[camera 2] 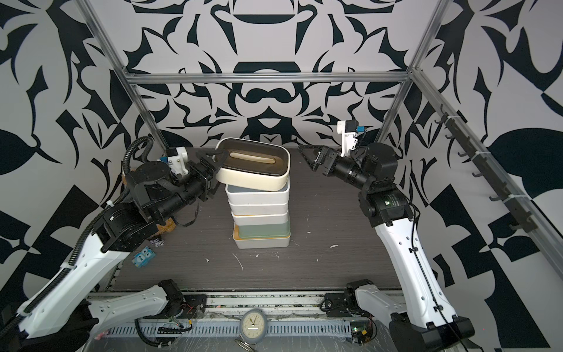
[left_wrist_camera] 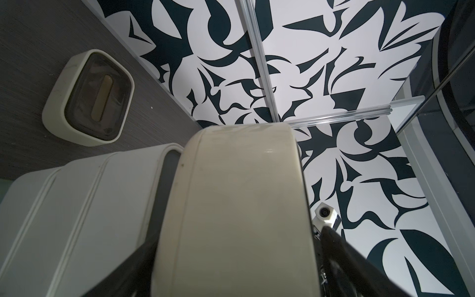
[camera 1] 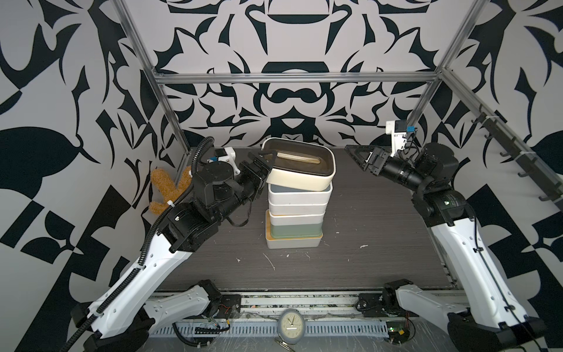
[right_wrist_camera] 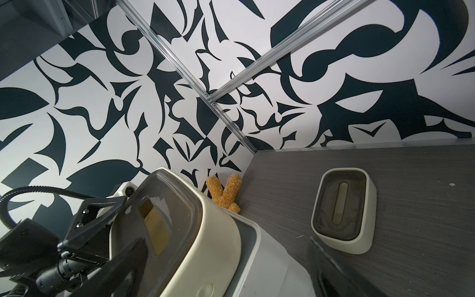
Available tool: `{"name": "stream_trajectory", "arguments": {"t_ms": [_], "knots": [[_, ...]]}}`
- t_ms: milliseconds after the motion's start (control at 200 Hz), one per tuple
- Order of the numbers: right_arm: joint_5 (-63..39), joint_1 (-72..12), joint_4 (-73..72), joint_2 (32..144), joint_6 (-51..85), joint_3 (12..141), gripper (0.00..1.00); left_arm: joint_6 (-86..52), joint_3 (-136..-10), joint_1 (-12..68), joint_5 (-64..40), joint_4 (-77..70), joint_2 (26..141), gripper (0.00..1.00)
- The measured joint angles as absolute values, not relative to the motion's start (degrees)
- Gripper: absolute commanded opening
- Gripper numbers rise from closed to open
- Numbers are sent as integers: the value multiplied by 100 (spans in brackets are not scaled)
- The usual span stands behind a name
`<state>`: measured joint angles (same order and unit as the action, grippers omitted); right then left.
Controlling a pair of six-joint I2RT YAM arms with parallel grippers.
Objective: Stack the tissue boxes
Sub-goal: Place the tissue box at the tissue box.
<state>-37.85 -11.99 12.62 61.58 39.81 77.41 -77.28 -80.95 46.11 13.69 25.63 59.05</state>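
Found the top cream tissue box [camera 1: 300,170] tilted atop the five-box stack [camera 1: 295,219] in the middle of the table [camera 1: 380,243], left gripper [camera 1: 265,161] jaws parted about its end with a sliver clear of the lid, right gripper [camera 1: 355,157] spread empty well apart, second cream box [right_wrist_camera: 344,213] lying on the table behind the stack.
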Motion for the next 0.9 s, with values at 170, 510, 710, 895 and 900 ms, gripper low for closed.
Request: {"name": "stream_trajectory", "arguments": {"t_ms": [170, 510, 710, 895, 900], "knots": [[-3782, -1210, 1262, 6158, 3981, 7721, 99, -7642, -8097, 4609, 1334, 2585, 5905, 99], [-3771, -1210, 1262, 6158, 3955, 7717, 99, -7498, -8095, 4611, 1260, 2838, 5905, 99], [-3763, -1210, 1262, 6158, 3900, 7717, 99, -7408, -8095, 4611, 1221, 2965, 5905, 99], [-3743, -1210, 1262, 6165, 3879, 7717, 99, -7323, -8097, 4611, 1214, 3111, 5909, 99], [-3743, -1210, 1262, 6167, 3879, 7717, 99, -7323, -8095, 4611, 1214, 3114, 5909, 99]]}}
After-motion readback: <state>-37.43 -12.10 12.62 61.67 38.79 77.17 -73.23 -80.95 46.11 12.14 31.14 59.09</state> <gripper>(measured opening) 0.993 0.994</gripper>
